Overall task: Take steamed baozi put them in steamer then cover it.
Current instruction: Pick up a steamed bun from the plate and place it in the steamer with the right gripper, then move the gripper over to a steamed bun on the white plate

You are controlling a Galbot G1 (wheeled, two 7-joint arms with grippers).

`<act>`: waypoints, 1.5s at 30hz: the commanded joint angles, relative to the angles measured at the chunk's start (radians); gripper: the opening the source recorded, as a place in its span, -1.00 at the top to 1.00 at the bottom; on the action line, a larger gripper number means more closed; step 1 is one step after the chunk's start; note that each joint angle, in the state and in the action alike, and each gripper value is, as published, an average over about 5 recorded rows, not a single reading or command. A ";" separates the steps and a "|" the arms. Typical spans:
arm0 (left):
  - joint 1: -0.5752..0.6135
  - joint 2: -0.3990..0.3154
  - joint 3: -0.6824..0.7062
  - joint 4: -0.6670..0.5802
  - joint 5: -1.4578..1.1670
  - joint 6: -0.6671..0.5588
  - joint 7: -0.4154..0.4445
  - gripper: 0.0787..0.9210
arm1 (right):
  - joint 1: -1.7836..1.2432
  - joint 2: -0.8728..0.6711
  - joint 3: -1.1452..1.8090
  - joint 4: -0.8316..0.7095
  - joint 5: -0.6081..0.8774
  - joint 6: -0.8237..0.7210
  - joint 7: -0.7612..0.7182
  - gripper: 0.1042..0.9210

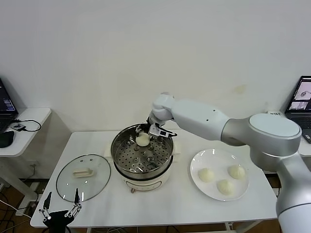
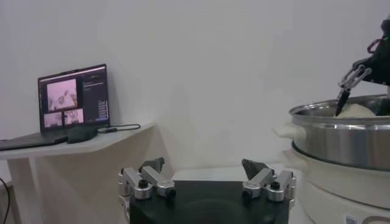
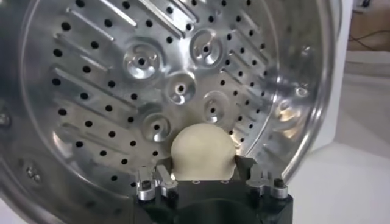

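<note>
Reaching over the steamer point(image 1: 142, 158), my right pincer point(image 1: 144, 135) has a baozi point(image 1: 143, 140) between its fingers above the perforated tray; three baozi point(image 1: 224, 178) wait on the plate point(image 1: 197, 180), the cover point(image 1: 83, 177) lies beside the steamer. My left pincer point(image 2: 207, 176) hangs wide, low at the table edge. My right wrist view shows the bun point(image 3: 203, 150) between my fingers; whether they press it I cannot tell.

table point(image 1: 160, 204): white | on it: steamer point(image 1: 142, 167) centre; cover point(image 1: 83, 177) left; plate point(image 1: 218, 167) right
</note>
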 commanded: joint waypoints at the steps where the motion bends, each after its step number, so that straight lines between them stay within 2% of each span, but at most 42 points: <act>1: 0.000 -0.003 0.003 -0.006 0.004 0.002 0.000 -0.77 | -0.022 0.010 0.034 -0.045 -0.060 0.044 0.029 -0.45; 5: 0.005 -0.002 0.004 -0.019 0.006 0.006 0.001 -0.77 | 0.002 -0.013 0.050 0.002 0.007 0.021 0.025 -0.66; 8: 0.013 0.001 0.003 -0.038 0.006 0.013 0.002 -0.77 | 0.053 -0.061 0.040 0.087 0.147 -0.064 -0.014 -0.74; 13: 0.029 0.015 -0.007 -0.060 -0.001 0.026 0.003 -0.77 | 0.183 -0.204 0.009 0.310 0.447 -0.354 -0.134 -0.76; 16: 0.033 0.025 -0.023 -0.064 -0.012 0.029 0.003 -0.77 | 0.237 -0.313 0.010 0.412 0.518 -0.523 -0.192 -0.76; 24: 0.025 0.056 -0.057 -0.067 -0.055 0.042 0.008 -0.77 | 0.299 -0.612 -0.013 0.644 0.562 -0.788 -0.237 -0.76; 30: 0.007 0.076 -0.066 -0.058 -0.070 0.055 0.012 -0.77 | 0.271 -0.799 -0.043 0.773 0.607 -0.853 -0.246 -0.76; 37: -0.013 0.085 -0.067 -0.037 -0.070 0.063 0.015 -0.77 | 0.091 -0.912 -0.016 0.783 0.514 -0.859 -0.242 -0.76; 45: -0.019 0.081 -0.062 -0.009 -0.063 0.067 0.016 -0.77 | -0.227 -0.915 0.168 0.717 0.418 -0.843 -0.228 -0.76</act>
